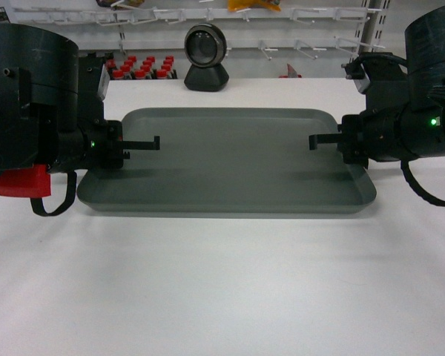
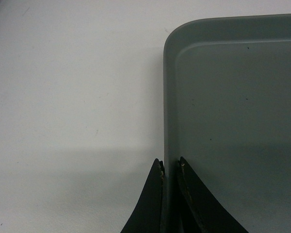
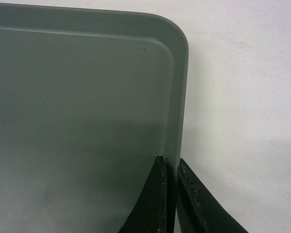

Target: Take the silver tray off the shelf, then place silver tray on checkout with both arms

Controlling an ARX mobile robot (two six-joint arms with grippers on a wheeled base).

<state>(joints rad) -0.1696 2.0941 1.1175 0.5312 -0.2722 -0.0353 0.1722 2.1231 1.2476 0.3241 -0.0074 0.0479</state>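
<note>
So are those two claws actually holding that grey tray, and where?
Yes. The left gripper pinches the silver tray by its left rim, and the right gripper pinches the right rim, one finger on each side of the rim.

A wide white checkout (image 1: 222,297) surface is seen filling the lower part of the head view. The silver tray (image 1: 230,159) is laid flat on it, with a dark shadow cast along its near edge. At the far edge, a round black-and-silver device (image 1: 205,55) on a stand is set behind the tray
</note>
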